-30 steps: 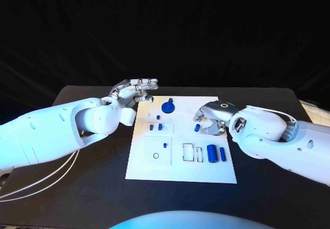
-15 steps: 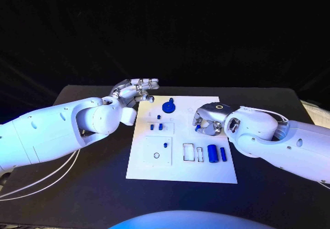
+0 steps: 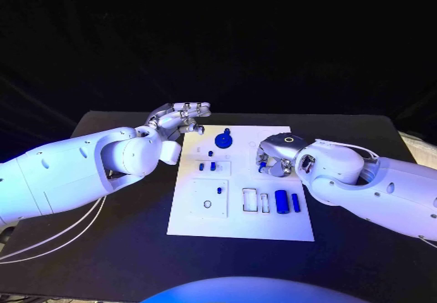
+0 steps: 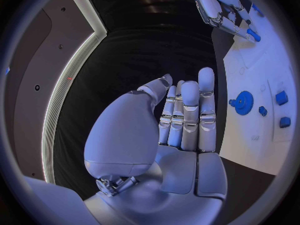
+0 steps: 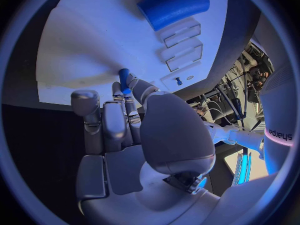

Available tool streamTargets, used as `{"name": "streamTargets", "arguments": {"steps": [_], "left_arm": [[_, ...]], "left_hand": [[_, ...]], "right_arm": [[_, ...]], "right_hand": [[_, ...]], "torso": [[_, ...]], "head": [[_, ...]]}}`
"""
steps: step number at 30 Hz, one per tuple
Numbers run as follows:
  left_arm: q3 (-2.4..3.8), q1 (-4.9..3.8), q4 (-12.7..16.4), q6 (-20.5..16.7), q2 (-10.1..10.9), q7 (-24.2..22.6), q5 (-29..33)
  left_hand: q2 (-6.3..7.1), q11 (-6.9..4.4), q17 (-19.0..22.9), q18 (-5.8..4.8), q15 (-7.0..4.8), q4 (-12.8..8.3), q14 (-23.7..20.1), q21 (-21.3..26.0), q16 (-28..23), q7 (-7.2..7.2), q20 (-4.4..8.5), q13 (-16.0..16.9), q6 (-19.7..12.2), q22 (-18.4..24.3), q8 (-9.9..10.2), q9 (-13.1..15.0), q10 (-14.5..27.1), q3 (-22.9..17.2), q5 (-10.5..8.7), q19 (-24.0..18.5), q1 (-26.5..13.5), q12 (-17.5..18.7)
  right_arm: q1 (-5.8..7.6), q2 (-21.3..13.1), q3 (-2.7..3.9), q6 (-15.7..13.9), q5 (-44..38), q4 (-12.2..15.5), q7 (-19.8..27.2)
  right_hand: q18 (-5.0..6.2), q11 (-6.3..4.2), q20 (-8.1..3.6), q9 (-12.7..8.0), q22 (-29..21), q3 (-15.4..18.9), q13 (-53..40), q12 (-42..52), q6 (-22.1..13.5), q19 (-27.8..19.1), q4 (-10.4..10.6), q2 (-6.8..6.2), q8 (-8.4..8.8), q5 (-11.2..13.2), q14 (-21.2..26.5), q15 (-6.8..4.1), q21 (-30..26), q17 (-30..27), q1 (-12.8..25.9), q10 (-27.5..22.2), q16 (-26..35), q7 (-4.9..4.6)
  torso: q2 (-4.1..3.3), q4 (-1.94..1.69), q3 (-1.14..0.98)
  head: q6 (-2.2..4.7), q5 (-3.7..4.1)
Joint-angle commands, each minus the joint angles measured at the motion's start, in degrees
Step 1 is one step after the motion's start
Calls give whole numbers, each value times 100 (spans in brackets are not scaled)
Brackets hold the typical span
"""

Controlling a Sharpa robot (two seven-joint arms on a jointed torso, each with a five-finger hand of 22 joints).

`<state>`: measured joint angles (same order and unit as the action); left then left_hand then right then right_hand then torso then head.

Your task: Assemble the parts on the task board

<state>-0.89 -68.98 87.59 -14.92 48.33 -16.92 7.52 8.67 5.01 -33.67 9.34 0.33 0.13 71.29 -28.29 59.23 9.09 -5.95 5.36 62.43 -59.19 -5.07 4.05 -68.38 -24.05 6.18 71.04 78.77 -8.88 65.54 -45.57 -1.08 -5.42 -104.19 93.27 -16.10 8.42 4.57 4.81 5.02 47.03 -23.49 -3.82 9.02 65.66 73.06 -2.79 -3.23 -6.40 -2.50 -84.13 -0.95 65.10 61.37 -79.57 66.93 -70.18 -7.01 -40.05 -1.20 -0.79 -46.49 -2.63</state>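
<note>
The right hand (image 3: 275,158) is pinching a small blue peg (image 5: 124,80) above the task board (image 3: 205,224) in the bench's middle. The left hand (image 3: 179,118) is hovering empty, fingers straight, at the board's far-left corner. A gear (image 3: 225,139) and several pegs are sitting seated; cylinders (image 3: 281,202) are lying loose, so much remains.

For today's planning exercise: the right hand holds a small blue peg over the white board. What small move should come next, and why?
Probably lower the right hand slightly to seat the small blue cylindrical peg on the white task board: the peg is pinched at the fingertips just above the board, while the left hand hovers open at the board's far corner.
</note>
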Motion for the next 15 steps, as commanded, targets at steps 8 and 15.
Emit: {"name": "streamTargets", "arguments": {"steps": [8, 15], "left_arm": [[0, 0, -3, 114, -6, 5, 13], [-1, 2, -12, 110, -8, 5, 13]], "left_hand": [[-1, 6, 23, 109, -1, 0, -44, 45, -27, 13, -9, 6, -31, 12, -20, -9, 64, 51, 25, -21, 4, -29], [-1, 6, 23, 109, -1, 0, -44, 45, -27, 13, -9, 6, -31, 12, -20, -9, 64, 51, 25, -21, 4, -29]], "right_arm": [[-31, -161, -8, -520, 74, 223, 61], [86, -423, 45, -725, 368, 606, 58]], "right_hand": [[-67, -119, -10, -4, 76, -129, -2, -59, 65, 57, -54, 61, -19, -27, -155, -44, 83, 28, -116, 231, -54, -20], [-72, -116, -14, -7, 103, -156, -1, -76, 62, 66, -81, 44, -10, -27, -155, -44, 102, 30, -132, 245, -60, -28]], "torso": [[1, 7, -2], [11, 5, 7]], "head": [[-2, -3], [0, 4]]}}
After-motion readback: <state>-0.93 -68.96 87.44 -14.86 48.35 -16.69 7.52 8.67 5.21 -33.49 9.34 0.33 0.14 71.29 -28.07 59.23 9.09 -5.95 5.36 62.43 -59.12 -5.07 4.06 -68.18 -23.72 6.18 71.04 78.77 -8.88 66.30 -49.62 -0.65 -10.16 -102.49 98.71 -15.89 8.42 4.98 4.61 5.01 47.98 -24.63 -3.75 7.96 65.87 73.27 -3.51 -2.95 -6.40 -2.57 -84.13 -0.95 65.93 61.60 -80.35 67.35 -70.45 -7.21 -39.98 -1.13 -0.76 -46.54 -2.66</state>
